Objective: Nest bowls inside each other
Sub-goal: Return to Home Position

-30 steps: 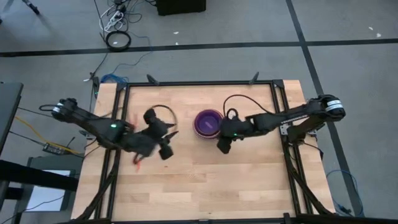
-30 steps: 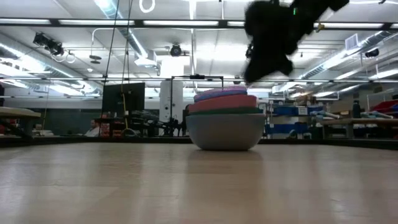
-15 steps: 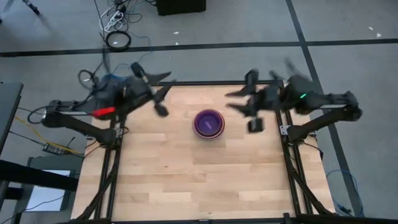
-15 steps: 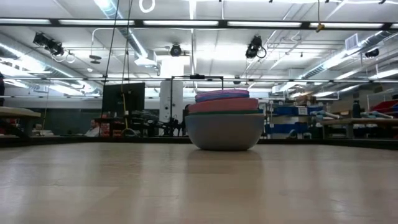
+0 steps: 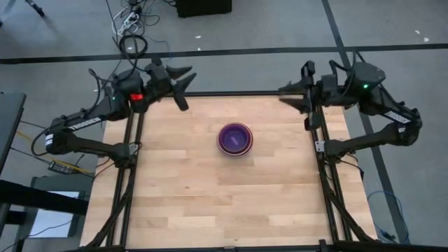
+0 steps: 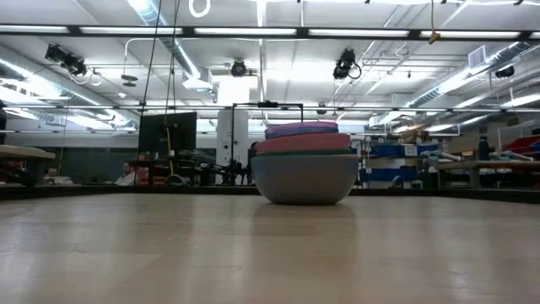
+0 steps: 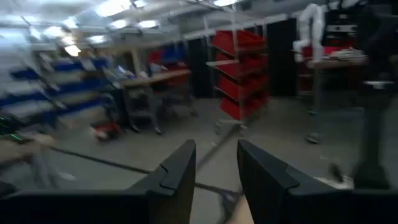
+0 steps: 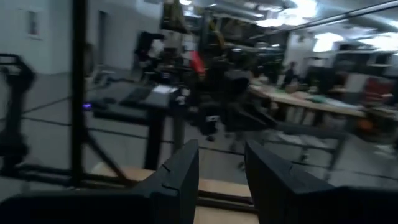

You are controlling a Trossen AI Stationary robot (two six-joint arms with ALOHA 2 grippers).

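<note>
The bowls (image 5: 235,138) stand nested in one stack at the middle of the table, a purple one on top. In the low view the stack (image 6: 305,165) rests on its widest, pale bowl, with a teal, a pink and a purple rim above it. My left gripper (image 5: 185,87) hangs raised over the table's far left corner, open and pointing level, with nothing between its fingers (image 7: 180,171). My right gripper (image 5: 288,95) hangs raised over the far right corner, open as well, and the gap between its fingers (image 8: 182,169) holds nothing.
The black frame rail (image 5: 224,93) runs along the table's far edge, with upright posts on both sides (image 5: 133,140) (image 5: 316,140). Bare wood (image 5: 224,203) lies around the stack. Cables (image 5: 133,43) lie on the floor beyond the table.
Both grippers have risen, the right from low beside the stack, and drawn back to the far corners, the left toward the far left, the right toward the far right. Each has tipped up to level. The right gripper has left the low view. The stack has stayed still.
</note>
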